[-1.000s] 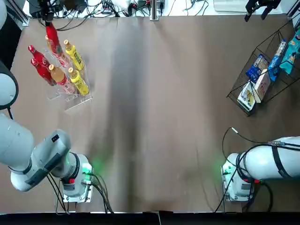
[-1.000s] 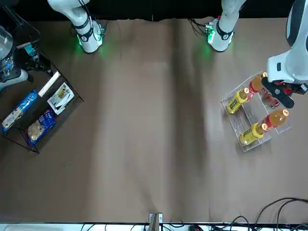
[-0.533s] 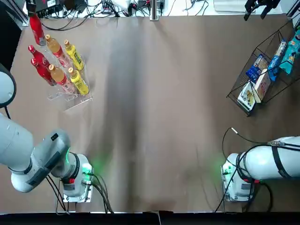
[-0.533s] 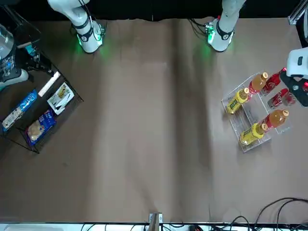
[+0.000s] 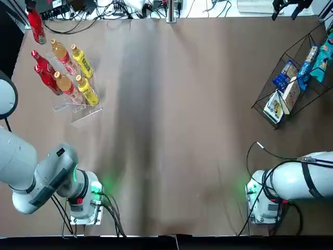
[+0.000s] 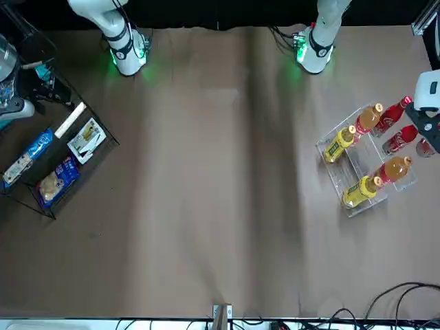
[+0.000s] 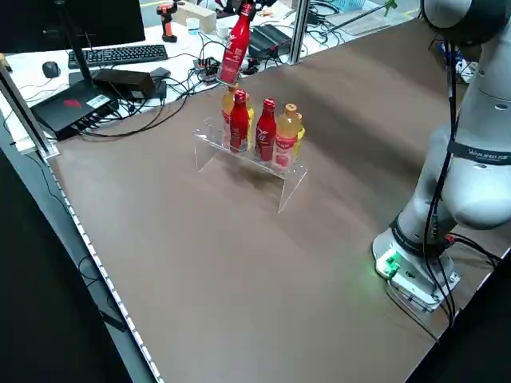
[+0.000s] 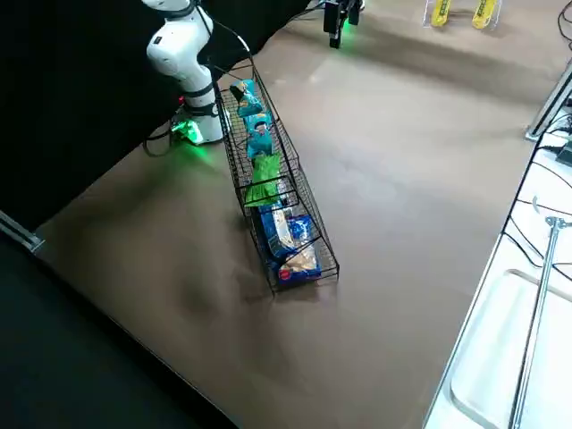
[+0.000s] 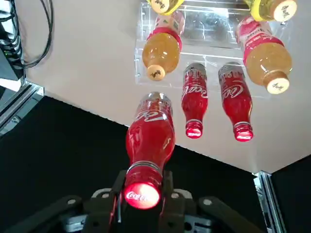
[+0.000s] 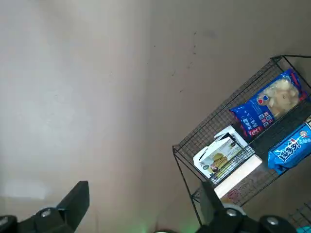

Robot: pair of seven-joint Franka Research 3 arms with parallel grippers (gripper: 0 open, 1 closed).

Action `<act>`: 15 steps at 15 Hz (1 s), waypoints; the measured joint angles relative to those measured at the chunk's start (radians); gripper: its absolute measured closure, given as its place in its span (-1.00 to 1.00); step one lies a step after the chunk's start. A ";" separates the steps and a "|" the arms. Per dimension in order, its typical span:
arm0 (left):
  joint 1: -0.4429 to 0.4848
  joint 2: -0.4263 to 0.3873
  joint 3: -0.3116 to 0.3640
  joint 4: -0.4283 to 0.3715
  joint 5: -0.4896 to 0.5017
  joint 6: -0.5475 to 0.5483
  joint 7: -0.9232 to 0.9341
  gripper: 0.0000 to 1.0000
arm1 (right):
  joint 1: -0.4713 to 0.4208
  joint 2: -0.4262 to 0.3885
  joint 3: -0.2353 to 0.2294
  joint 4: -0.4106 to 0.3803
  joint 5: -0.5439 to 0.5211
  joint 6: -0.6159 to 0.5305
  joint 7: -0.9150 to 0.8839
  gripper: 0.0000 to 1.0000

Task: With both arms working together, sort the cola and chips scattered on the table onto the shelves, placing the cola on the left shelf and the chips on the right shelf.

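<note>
The left end effector is clamped on the neck of a red cola bottle, whose cap reads "Coca-Cola" in white script; the same script runs down the body. It holds the bottle in the air at the far left corner of the surface, beyond the clear left shelf and apart from it.

On that shelf stand two more cola bottles, side by side on the outer row and bearing the same script in the left wrist view. With them are two amber bottles with pale caps and two yellow bottles; their labels are too small to read.

The right end effector hangs with its fingers spread wide and nothing between them, high over the far right corner of the surface, near the black wire right shelf.

In the right side view that rack holds two teal chips packets and a green chips packet in its upper part. Lower down lie blue-and-white packets and a white box with a yellow picture; their print cannot be read.
</note>
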 joint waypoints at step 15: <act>0.061 0.163 0.006 -0.010 -0.033 0.108 0.008 0.37 | 0.036 0.000 0.009 0.002 -0.001 -0.020 0.013 -1.00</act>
